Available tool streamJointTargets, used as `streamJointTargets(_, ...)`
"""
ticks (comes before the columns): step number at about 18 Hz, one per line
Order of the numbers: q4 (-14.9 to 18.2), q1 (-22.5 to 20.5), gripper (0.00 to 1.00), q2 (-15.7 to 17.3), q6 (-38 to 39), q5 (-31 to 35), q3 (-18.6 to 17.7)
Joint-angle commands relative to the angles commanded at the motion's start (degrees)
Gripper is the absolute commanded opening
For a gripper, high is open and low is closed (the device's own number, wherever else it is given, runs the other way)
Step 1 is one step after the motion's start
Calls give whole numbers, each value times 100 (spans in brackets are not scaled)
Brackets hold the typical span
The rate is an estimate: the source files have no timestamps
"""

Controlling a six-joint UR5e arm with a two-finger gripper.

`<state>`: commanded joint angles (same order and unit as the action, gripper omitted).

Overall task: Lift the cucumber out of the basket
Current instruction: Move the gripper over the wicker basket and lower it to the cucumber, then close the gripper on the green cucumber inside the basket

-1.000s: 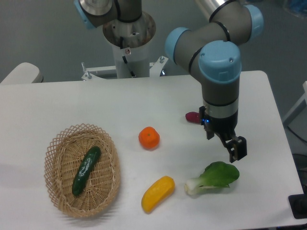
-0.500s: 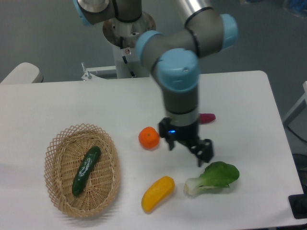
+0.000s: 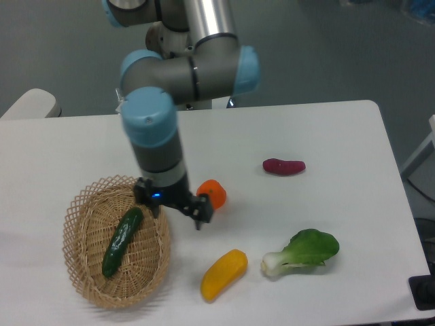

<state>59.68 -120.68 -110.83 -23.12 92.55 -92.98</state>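
Big white table point(image 3: 340, 129) takes up most of the shot, with the arm point(image 3: 163, 102) reaching down from the back, grey tubes and light blue joint caps. Its wrist hangs over the right rim of the basket point(image 3: 85, 272), which sits on the left side of the table, oval and tan wicker with a loopy edge.

The gripper point(image 3: 178, 207) is at the bottom of the wrist, high over the table between the basket's edge and the orange. One dark finger point(image 3: 202, 210) sticks out to the right, the other is partly lost against the wicker, and I honestly can't tell if the jaws are spread or closed. Nothing seems to be in it.

Bok choy point(image 3: 304, 252) is lying front right. Yellow veg point(image 3: 223, 274) is front centre, near it but apart. The cucumber point(image 3: 122, 241) is inside the basket, lying diagonally, top end pointing toward the gripper, no contact. Purple sweet potato point(image 3: 283, 166) sits on its own mid right. The orange point(image 3: 213, 193) is just beside the gripper's right finger.
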Motion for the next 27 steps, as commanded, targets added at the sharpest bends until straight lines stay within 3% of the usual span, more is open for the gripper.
streamJointTargets(13,-519,502,100,-887,-157,52,60)
streamJointTargets(27,-563,660,100,-1116,-175,70,8)
